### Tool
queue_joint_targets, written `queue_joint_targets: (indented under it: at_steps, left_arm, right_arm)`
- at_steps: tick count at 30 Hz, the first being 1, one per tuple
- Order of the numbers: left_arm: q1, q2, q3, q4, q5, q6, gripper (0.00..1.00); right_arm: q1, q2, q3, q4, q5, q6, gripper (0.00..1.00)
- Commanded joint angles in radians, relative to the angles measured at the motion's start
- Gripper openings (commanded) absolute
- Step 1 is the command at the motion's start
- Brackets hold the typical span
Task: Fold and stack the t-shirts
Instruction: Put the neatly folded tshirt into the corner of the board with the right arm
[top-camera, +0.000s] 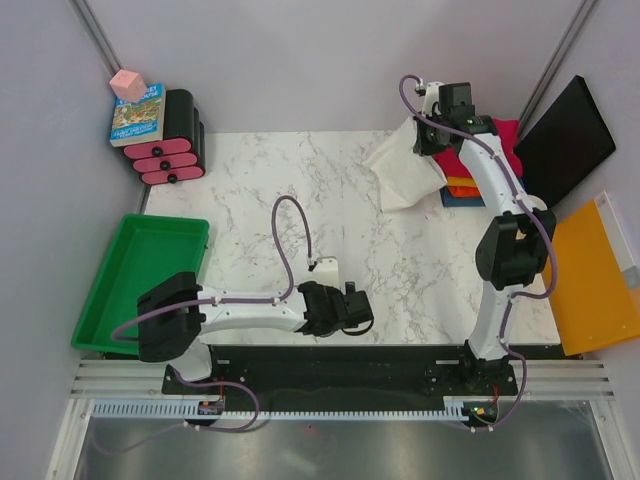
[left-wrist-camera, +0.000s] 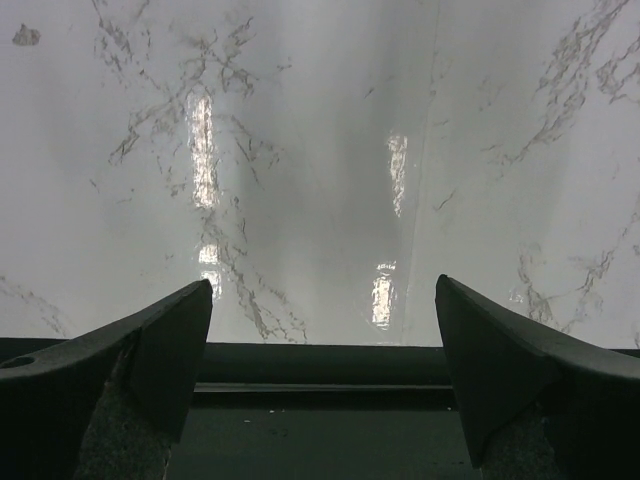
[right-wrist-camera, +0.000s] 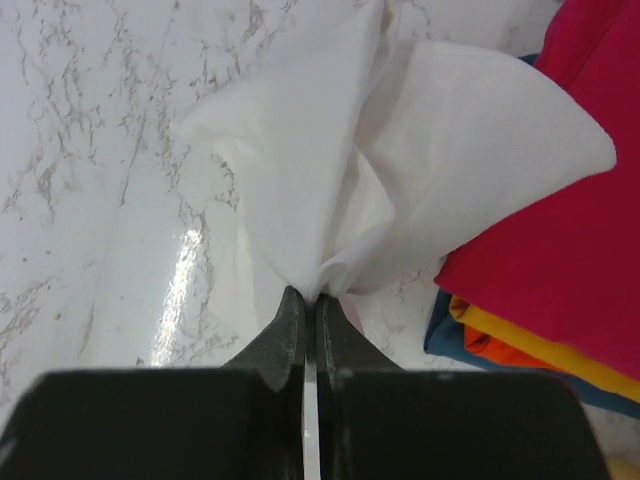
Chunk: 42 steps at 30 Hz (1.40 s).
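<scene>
Cloth of the white t-shirt (right-wrist-camera: 400, 150) is pinched in the right pincer (right-wrist-camera: 310, 305) beside the folded stack (right-wrist-camera: 560, 260); left pincer (left-wrist-camera: 322, 290) gapes wide.

top: overhead, far | wrists: close, angled down | shared: marble table (top-camera: 330, 210)

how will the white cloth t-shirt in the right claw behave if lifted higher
Probably floppy: the wrinkled white cloth t-shirt bunches in soft folds at the shut right claw. Likely light for its size, since a narrow pinch holds its gathered edge.
</scene>
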Motion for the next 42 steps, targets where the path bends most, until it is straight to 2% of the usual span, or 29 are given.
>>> queue_joint_targets:
  at_steps: [1,12,18,25,42]
  left_arm:
    - [-0.03,0.021,0.03,-0.077,-0.052,-0.155,0.99]
    - [-0.116,0.111,0.071,-0.154,-0.026,-0.276,0.99]
    - [-0.149,0.177,0.117,-0.155,-0.02,-0.293,1.0]
    - [-0.162,0.223,0.162,-0.154,-0.017,-0.278,1.0]
    - [-0.182,0.258,0.183,-0.151,0.011,-0.284,1.0]
  right_arm:
    - [-0.01,0.075,0.191,-0.038,0.054,-0.037,0.0]
    - [-0.014,0.216,0.405,-0.052,0.203,-0.201,0.0]
    - [-0.057,0.265,0.5,-0.048,0.257,-0.258,0.0]
    - [-0.106,0.195,0.43,0.024,0.238,-0.261,0.0]
    - [-0.172,0.098,0.445,0.087,0.205,-0.226,0.0]
